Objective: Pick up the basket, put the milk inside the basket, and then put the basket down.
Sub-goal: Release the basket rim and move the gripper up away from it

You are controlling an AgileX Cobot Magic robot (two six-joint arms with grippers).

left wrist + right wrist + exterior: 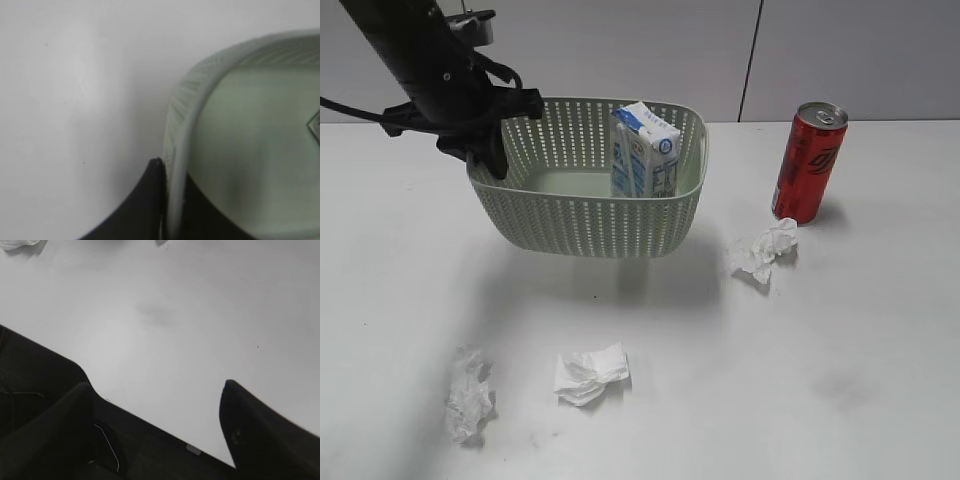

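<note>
The pale green basket [590,215] hangs tilted above the white table, with a shadow under it. My left gripper [485,150] is shut on the basket's left rim. The left wrist view shows the rim [181,150] pinched between the two black fingers [172,200]. The white and blue milk carton [645,150] stands inside the basket at its right side. My right gripper [157,400] is open and empty over bare table; it does not show in the exterior view.
A tall red drink can [808,162] stands at the back right. Crumpled white tissues lie right of the basket [762,250], at the front centre [588,375] and at the front left [468,395]. A dark edge [40,390] runs along the right wrist view's lower left.
</note>
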